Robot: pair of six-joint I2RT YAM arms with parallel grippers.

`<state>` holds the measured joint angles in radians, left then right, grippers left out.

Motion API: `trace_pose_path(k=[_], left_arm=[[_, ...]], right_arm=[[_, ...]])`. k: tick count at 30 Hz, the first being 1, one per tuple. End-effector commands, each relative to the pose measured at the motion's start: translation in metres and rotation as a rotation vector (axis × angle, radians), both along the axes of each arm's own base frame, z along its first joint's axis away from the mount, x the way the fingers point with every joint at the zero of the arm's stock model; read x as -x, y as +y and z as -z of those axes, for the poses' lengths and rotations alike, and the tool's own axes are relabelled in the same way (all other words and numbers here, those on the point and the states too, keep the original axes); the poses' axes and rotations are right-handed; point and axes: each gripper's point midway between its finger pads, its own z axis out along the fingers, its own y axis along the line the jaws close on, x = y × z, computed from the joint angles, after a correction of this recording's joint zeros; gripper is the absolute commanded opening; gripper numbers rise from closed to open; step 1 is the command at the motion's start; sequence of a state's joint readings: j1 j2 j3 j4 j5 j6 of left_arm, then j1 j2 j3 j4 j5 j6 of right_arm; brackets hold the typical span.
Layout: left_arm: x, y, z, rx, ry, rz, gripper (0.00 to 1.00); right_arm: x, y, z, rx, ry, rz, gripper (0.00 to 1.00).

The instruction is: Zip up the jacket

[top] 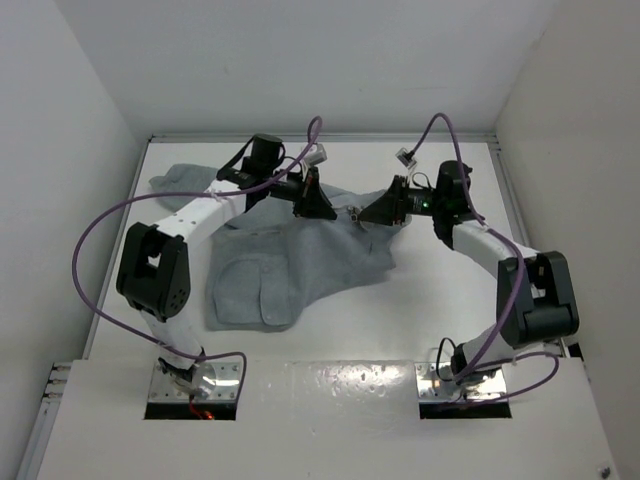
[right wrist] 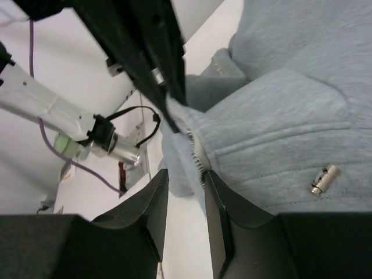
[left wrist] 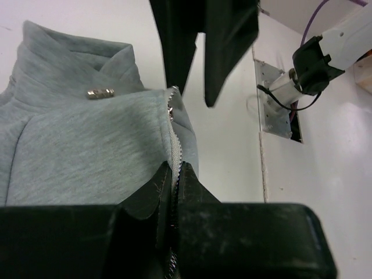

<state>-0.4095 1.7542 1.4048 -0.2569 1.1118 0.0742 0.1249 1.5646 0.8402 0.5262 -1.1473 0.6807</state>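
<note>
- Top view: the jacket (top: pixel 300 255) lies flat-ish on the table (top: pixel 450 310), mostly in the left half and closer to the far edge. One sleeve (top: pixel 175 180) runs off toward the far left corner. The patch pocket (top: pixel 255 285) faces up on the part nearest the near edge.
- Same view: both arms reach in toward the middle of the far edge. The left gripper (top: pixel 318 208) and right gripper (top: pixel 368 215) sit close together, tips facing each other, at the jacket's top edge.
- Left wrist view: the left gripper (left wrist: pixel 173 168) is clamped tight on the zipper (left wrist: pixel 172 136), teeth running straight up out of the pinch. The collar (left wrist: pixel 70 52) stands up at the far side, and a small silver toggle (left wrist: pixel 100 93) rests on the fabric below it.
- Same view: the right gripper (left wrist: pixel 193 97) comes in from the top with its fingers parted, white table showing between them. The top end of the zipper touches one fingertip.
- Right wrist view: the right gripper (right wrist: pixel 186 174) is spread, with the zipper (right wrist: pixel 197 154) edge sitting in the gap, closer to one finger. The left gripper (right wrist: pixel 171 110) pinches the same edge just above. The toggle (right wrist: pixel 324 180) lies off to the side on the jacket (right wrist: pixel 290 116).
</note>
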Motion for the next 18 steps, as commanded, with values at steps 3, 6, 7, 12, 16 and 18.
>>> trace_pose_path(k=[3, 6, 7, 12, 16, 18], left_arm=[[-0.011, 0.001, -0.030, 0.053, -0.022, -0.003, 0.00], [-0.013, 0.001, -0.031, 0.051, -0.024, -0.014, 0.00], [-0.013, 0.001, -0.031, 0.051, -0.024, -0.014, 0.00], [-0.012, 0.000, -0.040, 0.066, -0.047, -0.006, 0.00], [-0.009, 0.001, -0.044, 0.075, -0.044, 0.003, 0.00], [-0.006, 0.001, -0.049, 0.082, -0.051, 0.012, 0.00]], right_arm=[[0.025, 0.000, 0.000, 0.085, -0.131, -0.046, 0.31], [0.037, -0.001, 0.003, 0.140, -0.180, -0.053, 0.31], [0.040, -0.001, 0.010, 0.190, -0.179, -0.050, 0.36], [0.035, 0.013, 0.006, 0.192, -0.183, -0.079, 0.40], [0.018, 0.015, 0.015, 0.227, -0.187, -0.038, 0.52], [0.004, 0.014, 0.020, 0.242, -0.196, 0.003, 0.53]])
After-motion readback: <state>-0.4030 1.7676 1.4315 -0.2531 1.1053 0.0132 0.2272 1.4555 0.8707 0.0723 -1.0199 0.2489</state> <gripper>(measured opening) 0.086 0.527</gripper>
